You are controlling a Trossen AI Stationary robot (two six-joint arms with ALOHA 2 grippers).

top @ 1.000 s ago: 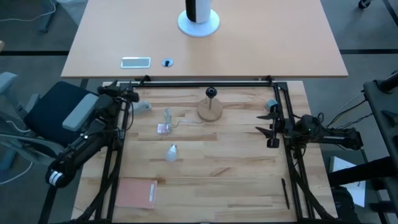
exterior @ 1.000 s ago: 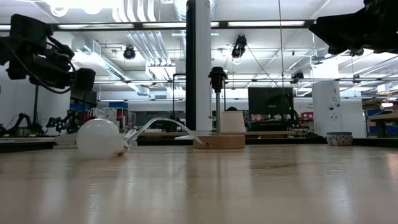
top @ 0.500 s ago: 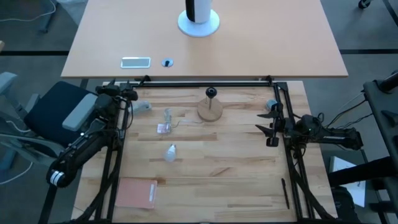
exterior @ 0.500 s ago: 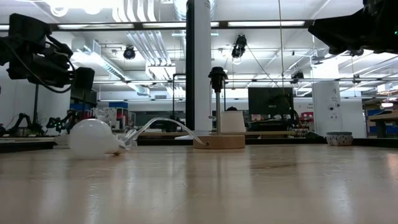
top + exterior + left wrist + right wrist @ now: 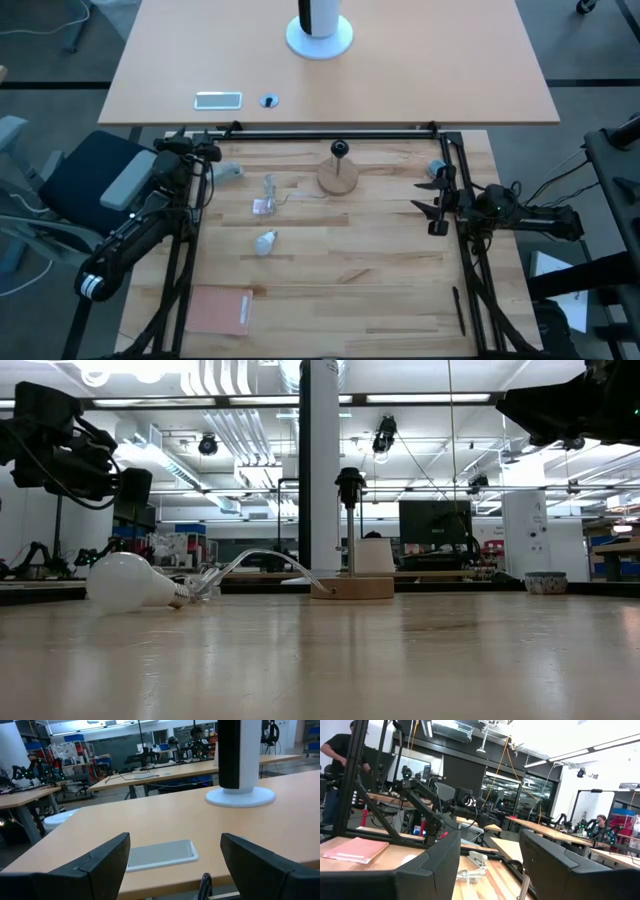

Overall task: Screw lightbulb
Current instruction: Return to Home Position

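The lightbulb (image 5: 265, 242) lies on its side on the wooden table, left of centre. In the low view (image 5: 125, 582) its grey screw base points to the picture's right. The black socket stem stands upright on its round wooden base (image 5: 338, 176) at the far middle; it also shows in the low view (image 5: 350, 586). A clear plastic wrapper (image 5: 268, 195) lies between them. My left gripper (image 5: 205, 152) is open at the far left corner, above the table. My right gripper (image 5: 432, 205) is open at the right edge. Both are empty, as their wrist views (image 5: 175, 870) (image 5: 490, 865) show.
A salmon-coloured notebook (image 5: 220, 310) lies at the near left and a black pen (image 5: 458, 310) at the near right. On a second table beyond the far edge are a flat grey panel with a pale frame and a white round stand (image 5: 320, 38). A person (image 5: 335, 765) stands in the room.
The lightbulb has rolled a little toward the table's left edge and turned about: in the low view its globe first faced the camera, and now it shows side-on with the screw base to the right. Both arms have kept still.
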